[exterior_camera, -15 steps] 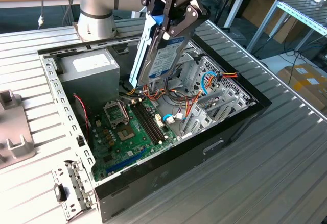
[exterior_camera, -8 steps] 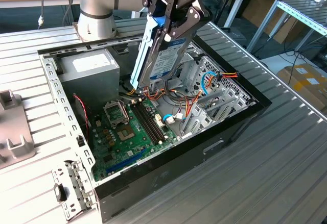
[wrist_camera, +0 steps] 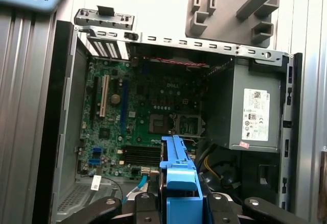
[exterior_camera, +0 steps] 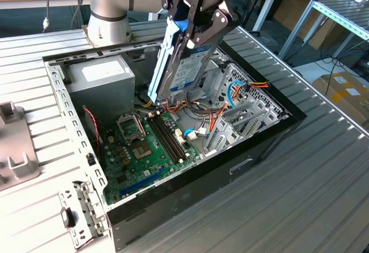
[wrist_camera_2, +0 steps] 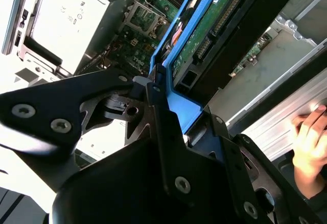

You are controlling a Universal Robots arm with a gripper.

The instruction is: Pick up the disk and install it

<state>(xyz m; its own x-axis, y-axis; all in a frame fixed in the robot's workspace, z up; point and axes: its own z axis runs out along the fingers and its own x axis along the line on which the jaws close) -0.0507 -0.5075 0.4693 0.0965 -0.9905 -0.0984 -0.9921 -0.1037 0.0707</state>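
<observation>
In the exterior view the gripper (exterior_camera: 197, 29) clamps the disk (exterior_camera: 185, 63) by its top, tilted over the open case (exterior_camera: 62, 106), lower edge clear of the walls; in the second wrist view a hand (wrist_camera_2: 310, 134) is cut off at the frame; in the first wrist view the disk hides some motherboard (wrist_camera: 127, 112)

Print clear enough to quote: 'GAL ROBOTS' on the blue-edged device and 'DELL' on the motherboard, first wrist view. Sticker with fine print on the power supply (exterior_camera: 104, 74) (10 o'clock of the case (exterior_camera: 190, 191), exterior view); another printed label on the disk (exterior_camera: 185, 63) face, unreadable too.
</observation>
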